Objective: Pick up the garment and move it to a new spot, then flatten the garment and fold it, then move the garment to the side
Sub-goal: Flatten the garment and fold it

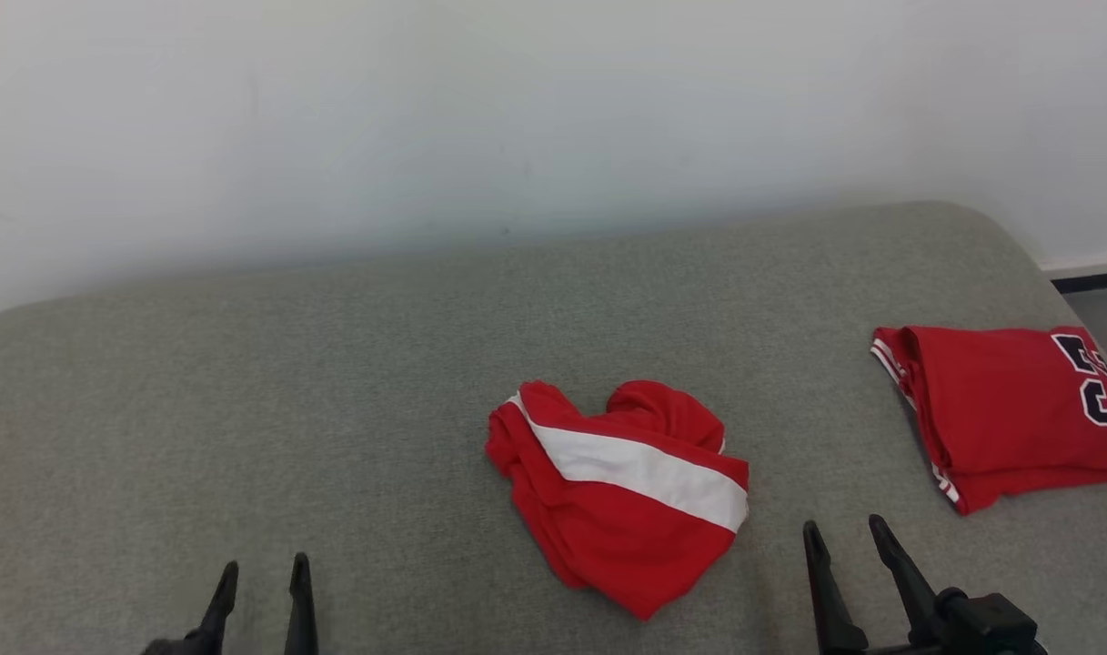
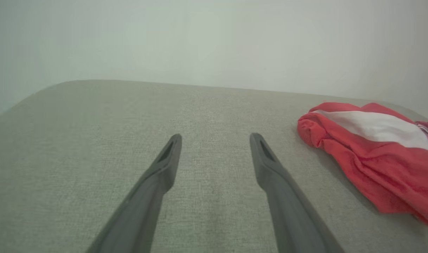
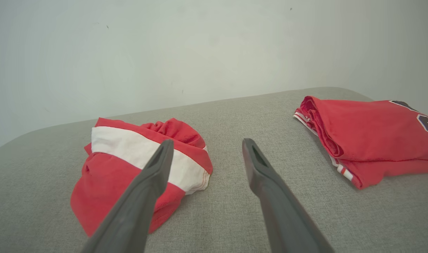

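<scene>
Two red garments are being counted: one crumpled garment (image 1: 621,496) just left of the right gripper (image 1: 842,523), and one folded jersey (image 1: 1008,414) off to its right. Two grippers, the left gripper (image 1: 266,562) among them, and one grey table (image 1: 335,364) are being counted too.

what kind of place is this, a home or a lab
Probably an indoor test space for garment folding, though it could be a home: a grey fabric-covered surface against a bare white wall, with a crumpled red-and-white garment and a folded red jersey on it.
</scene>
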Controlling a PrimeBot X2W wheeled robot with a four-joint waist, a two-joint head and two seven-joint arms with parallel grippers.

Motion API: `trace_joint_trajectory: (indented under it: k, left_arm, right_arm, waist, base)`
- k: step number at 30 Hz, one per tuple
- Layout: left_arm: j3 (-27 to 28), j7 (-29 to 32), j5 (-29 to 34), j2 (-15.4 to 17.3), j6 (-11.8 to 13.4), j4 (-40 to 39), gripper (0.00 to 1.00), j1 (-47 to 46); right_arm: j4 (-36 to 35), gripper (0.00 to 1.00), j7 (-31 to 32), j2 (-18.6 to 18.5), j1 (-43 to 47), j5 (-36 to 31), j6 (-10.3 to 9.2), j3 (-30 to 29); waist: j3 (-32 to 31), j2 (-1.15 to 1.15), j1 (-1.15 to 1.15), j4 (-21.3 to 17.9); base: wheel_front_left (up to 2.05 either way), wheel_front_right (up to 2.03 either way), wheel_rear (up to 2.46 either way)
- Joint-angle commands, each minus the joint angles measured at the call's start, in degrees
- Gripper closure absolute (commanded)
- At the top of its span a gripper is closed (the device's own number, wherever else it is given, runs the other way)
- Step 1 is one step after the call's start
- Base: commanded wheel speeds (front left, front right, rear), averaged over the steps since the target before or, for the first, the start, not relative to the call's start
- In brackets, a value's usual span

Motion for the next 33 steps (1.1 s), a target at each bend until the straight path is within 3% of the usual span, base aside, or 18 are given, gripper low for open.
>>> trace_joint_trajectory:
  k: [1,18,30,31,32,33]
  left_arm:
    - [-1.0,1.3,-1.4,0.7,-0.3,2.3,0.0,-3.5]
    - [-9.5,13.9,-12.2,6.0,-0.6,13.0,0.0,-19.8]
    - [-11.3,17.0,-15.5,8.0,-0.5,18.9,0.0,-24.2]
    - [-11.3,17.2,-15.6,8.0,-0.5,19.2,0.07,-24.4]
    - [-11.3,17.1,-15.5,8.0,-0.4,19.5,0.72,-24.5]
    - [-11.3,16.8,-15.7,7.9,-0.4,19.5,1.0,-24.7]
  right_arm:
    - [0.2,0.0,-0.1,-0.1,-1.0,0.3,-0.16,1.1]
    - [0.5,0.0,-0.3,0.0,-4.2,1.1,-0.16,2.6]
    - [-0.6,0.0,-0.3,0.7,-4.8,0.9,-0.16,2.1]
    - [-0.7,0.0,-0.3,0.8,-4.8,0.8,-0.16,1.9]
    - [-0.8,0.0,-0.3,0.8,-4.7,0.7,-0.16,1.7]
    - [-0.9,0.0,-0.3,0.9,-4.6,0.6,-0.16,1.4]
  waist:
    - [2.0,0.0,0.0,-3.9]
    - [8.3,0.0,0.0,-16.6]
    - [10.4,0.0,0.0,-19.6]
    - [10.4,0.0,0.0,-19.6]
    - [10.4,0.0,0.0,-19.5]
    - [10.4,0.0,0.0,-19.2]
  base:
    - [0.0,0.0,0.0]
    - [0.0,0.0,0.0]
    - [0.0,0.0,0.0]
    - [0.0,0.0,0.0]
    - [0.0,0.0,0.0]
    - [0.0,0.0,0.0]
